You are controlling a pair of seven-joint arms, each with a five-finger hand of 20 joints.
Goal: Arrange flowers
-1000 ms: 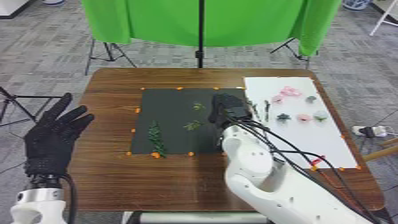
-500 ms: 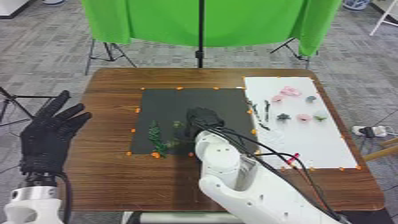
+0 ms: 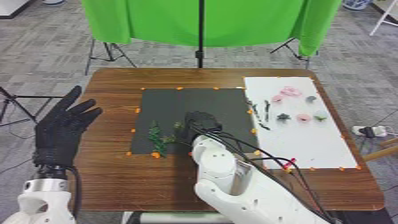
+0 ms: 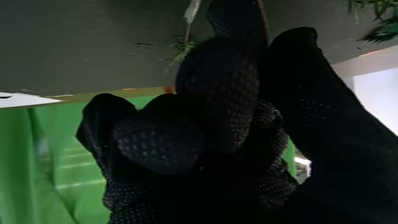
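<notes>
Left robot hand, left of frame: open, presumably on standby; green sprig, left of centre: likely laid as base foliage; right robot hand, centre: grip undeterminable; pink flowers, upper right: seemingly in reserve

1 sprig cropped, right wrist view

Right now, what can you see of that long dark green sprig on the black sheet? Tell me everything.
The sprig is slim and leafy, with small dark green leaves along its length. It lies on the left part of the black sheet, running from near its middle down to an orange tab at the near edge. The right hand is to its right, not touching it.
</notes>
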